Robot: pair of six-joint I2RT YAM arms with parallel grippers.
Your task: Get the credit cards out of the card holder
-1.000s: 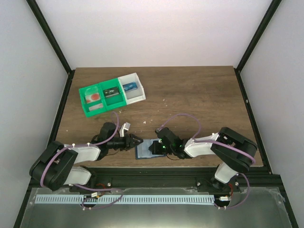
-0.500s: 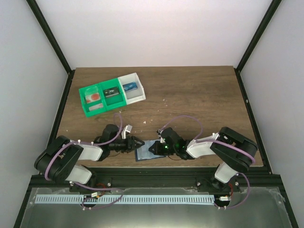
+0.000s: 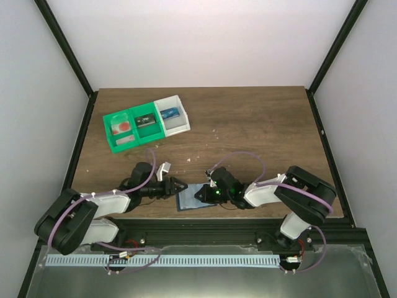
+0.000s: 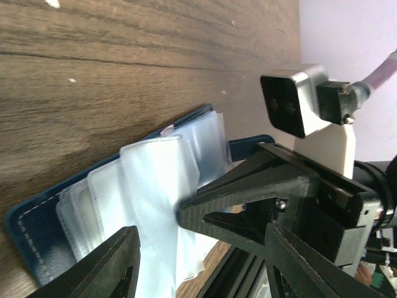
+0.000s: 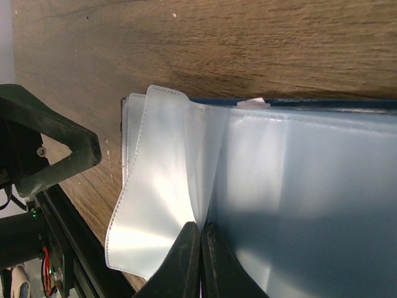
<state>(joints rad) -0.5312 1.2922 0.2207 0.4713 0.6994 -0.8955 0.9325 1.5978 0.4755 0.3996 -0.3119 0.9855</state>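
From above, the blue card holder lies open at the near edge of the wooden table, well apart from the green-and-white tray at the far left. The two arms reach in low from either side, so the left gripper sits just left of the holder and the right gripper is on its right part. This is a sensible split, with one arm pinning and the other free to pull. In the left wrist view, the left gripper's fingers stand wide apart and hold nothing. They are aimed at the fanned clear plastic sleeves, and the right gripper's dark wedge-shaped tip rests on those sleeves. In the right wrist view, the right gripper's fingers are pressed together on a sleeve leaf at the fold, which lifts the outermost sleeve into a curl and spreads the pockets for access. No credit cards are plainly visible. A small pale tab at the holder's blue far edge may be a card's corner, though it is too small to confirm, so the cards are judged to be inside the holder.
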